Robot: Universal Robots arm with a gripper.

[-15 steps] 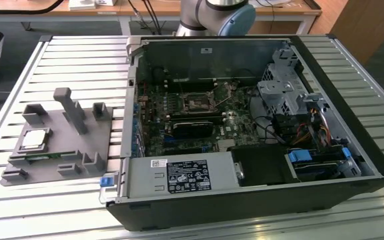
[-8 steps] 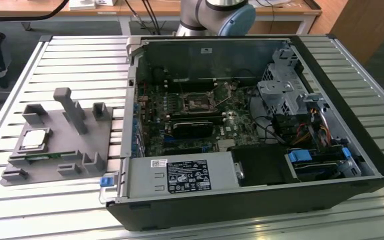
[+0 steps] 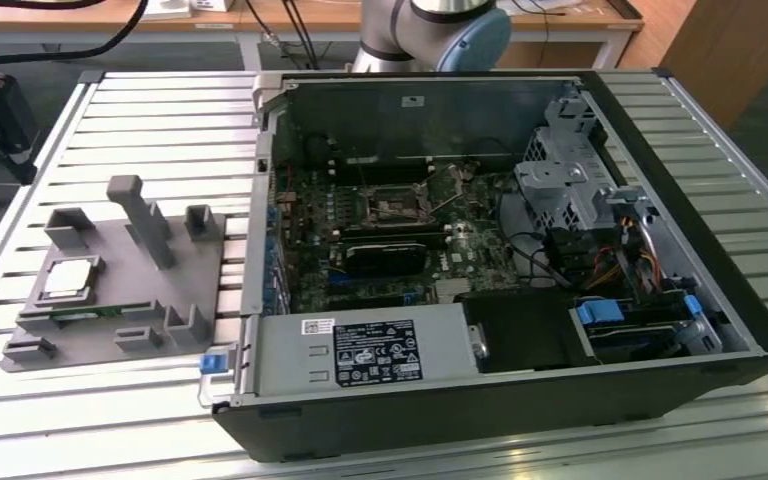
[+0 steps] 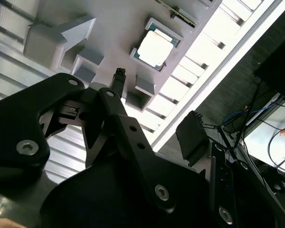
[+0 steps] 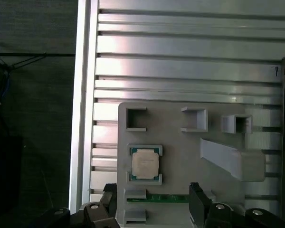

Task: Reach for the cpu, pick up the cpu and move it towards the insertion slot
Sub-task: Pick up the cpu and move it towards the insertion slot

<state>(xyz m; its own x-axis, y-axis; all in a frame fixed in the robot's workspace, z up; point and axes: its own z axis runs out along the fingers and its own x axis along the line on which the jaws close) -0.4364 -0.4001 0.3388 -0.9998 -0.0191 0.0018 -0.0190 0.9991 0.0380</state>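
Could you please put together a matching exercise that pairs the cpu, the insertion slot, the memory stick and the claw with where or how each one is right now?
Things:
1. cpu
2. insertion slot
3. memory stick
4. claw

Places or states:
A. on the motherboard inside the open computer case
B. open and empty, over the grey holder
C. silvery, lying flat in a square recess of the holder
D. green and narrow, in the holder alongside the chip

Pairs: 1-C, 2-A, 3-D, 4-B.
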